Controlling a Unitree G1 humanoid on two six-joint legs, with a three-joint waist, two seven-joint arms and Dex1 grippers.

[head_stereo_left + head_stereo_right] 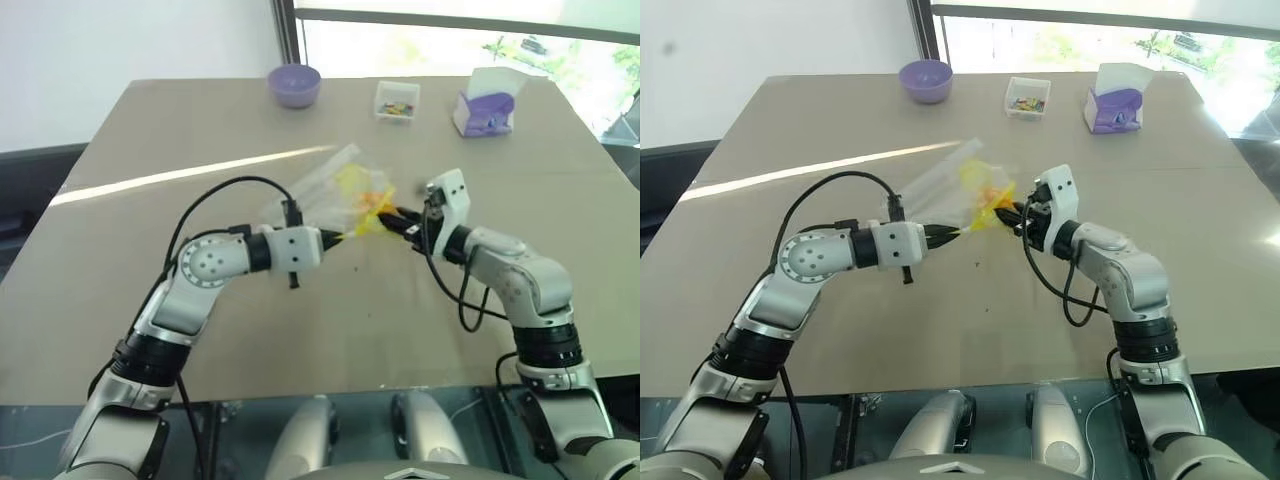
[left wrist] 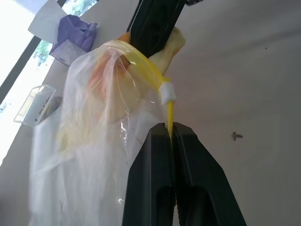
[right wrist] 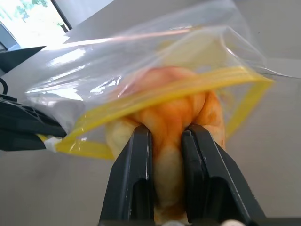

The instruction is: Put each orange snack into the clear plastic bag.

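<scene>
Clear plastic bag (image 3: 141, 70) pinched at its yellow seal by left gripper (image 2: 171, 134) jaws, orange snack (image 3: 171, 122) half inside its mouth, pinched by right gripper (image 3: 167, 141) jaws, above mid-table (image 1: 150, 300), purple bowl (image 1: 294, 84) near far edge.

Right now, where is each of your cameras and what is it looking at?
Left eye view and right eye view: on my head, looking down over both arms at the table.
Left wrist view: on my left arm, looking along the left gripper, shut on the clear plastic bag.
Right wrist view: on my right arm, looking along the right gripper, pinching the orange snack at the bag's mouth.
Both wrist views share the bag and snack.
</scene>
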